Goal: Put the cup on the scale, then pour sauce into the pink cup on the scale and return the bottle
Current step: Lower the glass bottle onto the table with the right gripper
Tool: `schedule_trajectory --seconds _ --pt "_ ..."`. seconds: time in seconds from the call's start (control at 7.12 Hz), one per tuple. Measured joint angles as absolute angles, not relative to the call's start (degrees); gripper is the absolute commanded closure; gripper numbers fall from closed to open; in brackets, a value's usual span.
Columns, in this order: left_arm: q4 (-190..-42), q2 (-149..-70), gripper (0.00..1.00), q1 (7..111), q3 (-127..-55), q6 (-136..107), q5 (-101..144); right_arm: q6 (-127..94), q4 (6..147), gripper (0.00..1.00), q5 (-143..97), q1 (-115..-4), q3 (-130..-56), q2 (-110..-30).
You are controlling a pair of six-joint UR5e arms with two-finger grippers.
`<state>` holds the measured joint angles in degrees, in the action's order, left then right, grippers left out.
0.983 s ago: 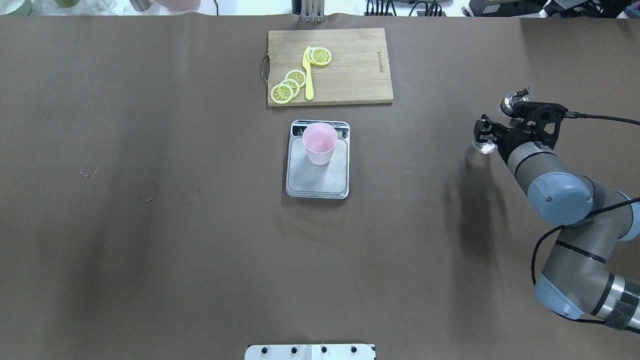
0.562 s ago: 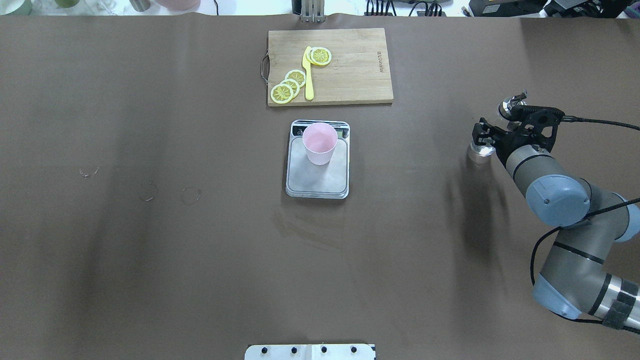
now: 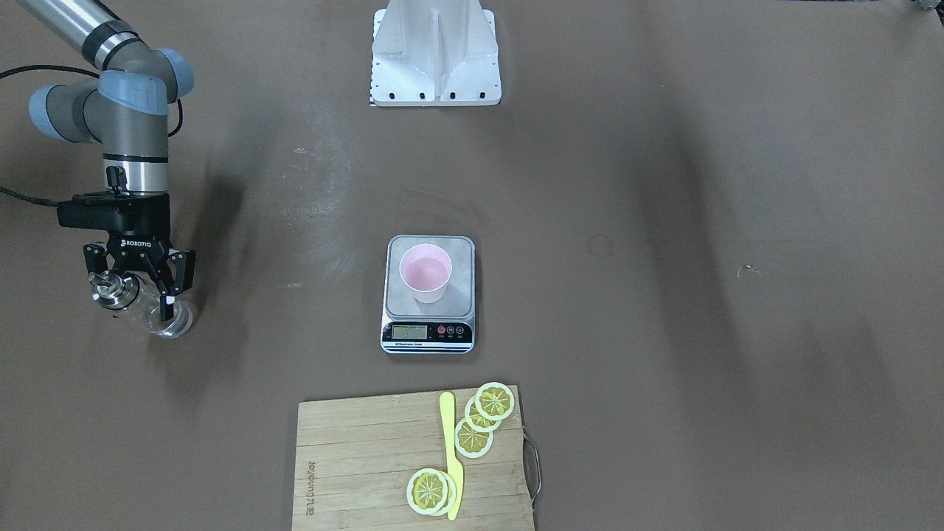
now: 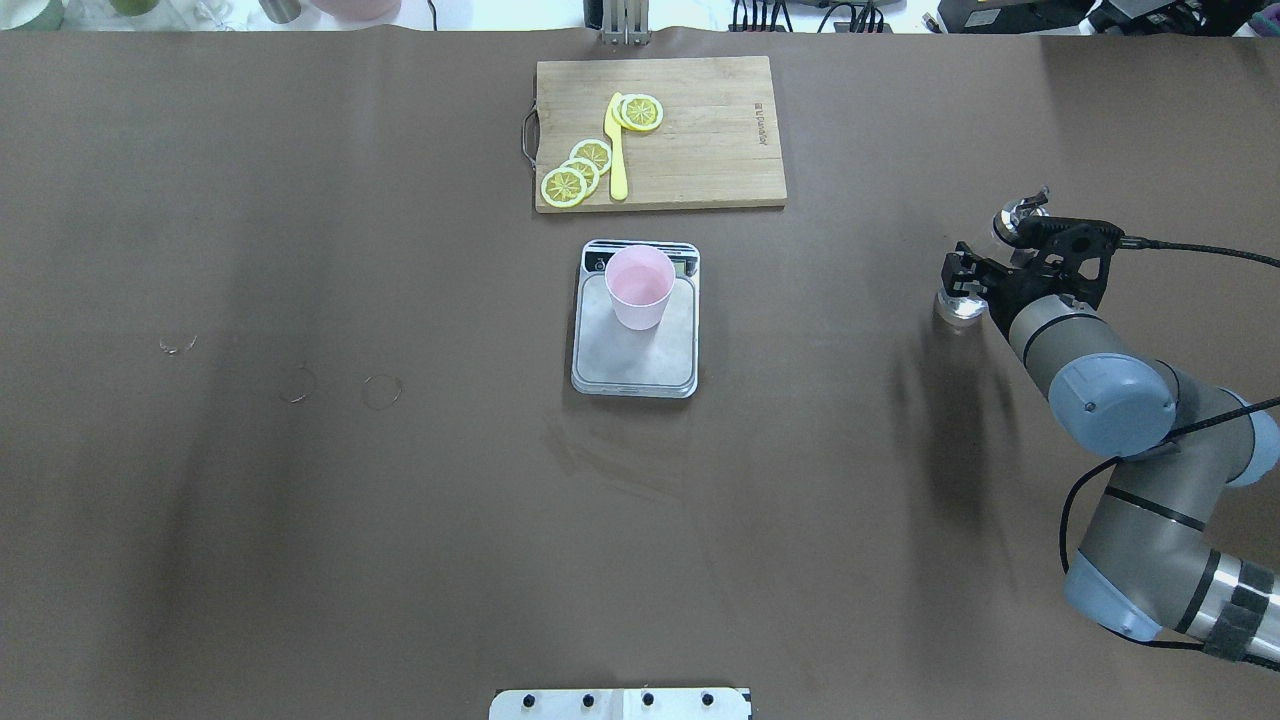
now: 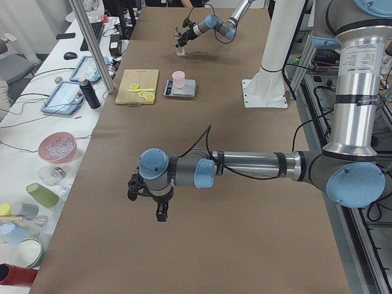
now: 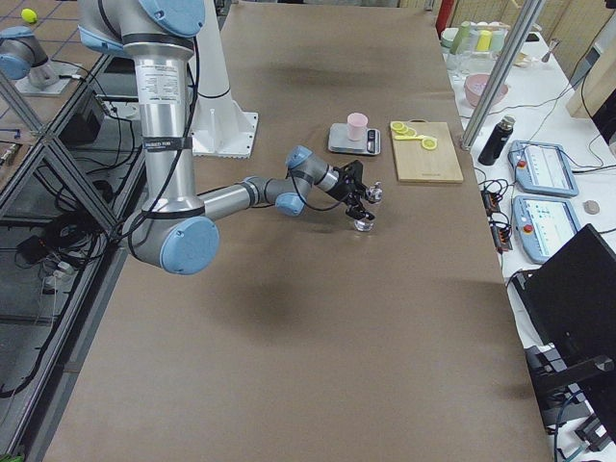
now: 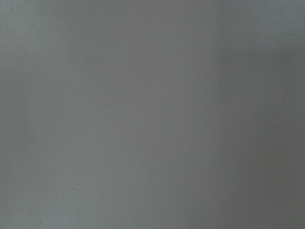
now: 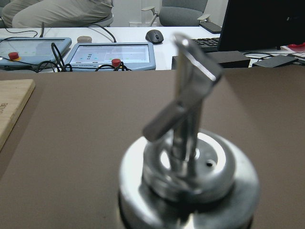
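The pale pink cup stands upright on the steel scale at the table's middle; it also shows in the front view behind the scale's display panel. My right gripper is shut on the clear glass bottle at the table's right side. The bottle is tilted, its base close to the table. The silver pour-spout cap fills the right wrist view. Clear liquid is hard to make out. My left gripper shows only in the left side view; it is open and empty.
A wooden cutting board with lemon slices and a yellow knife lies beyond the scale. The robot's white base plate is at the near edge. Faint ring marks are on the brown table to the left.
My right gripper has carried the bottle slightly lower, its base closer to the table. The cup and scale have not moved.
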<state>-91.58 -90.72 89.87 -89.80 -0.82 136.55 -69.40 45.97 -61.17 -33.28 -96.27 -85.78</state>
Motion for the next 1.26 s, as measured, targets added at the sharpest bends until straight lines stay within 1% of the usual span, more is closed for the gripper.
schedule_trajectory --seconds 0.28,0.42,0.7,0.84,1.26 --pt "-91.58 -90.63 0.02 89.90 -89.87 -0.80 136.58 -69.02 45.91 0.80 -61.23 -33.17 -96.17 -85.83" --pt "-91.58 -90.62 0.02 89.91 -89.89 -0.74 136.56 -68.77 45.91 0.64 -61.25 -33.14 -96.16 -85.84" --pt "-91.58 -90.62 0.02 89.91 -89.86 -0.71 136.51 -68.58 45.96 0.17 -61.48 -33.14 -96.41 -85.77" --pt "-91.58 -90.61 0.02 89.90 -89.79 -0.68 136.48 -68.56 45.95 0.00 -61.69 -33.14 -96.59 -85.75" --pt "-91.58 -90.61 0.02 89.83 -89.73 -0.81 136.49 -68.55 45.88 0.00 -62.22 -33.19 -97.16 -85.76"
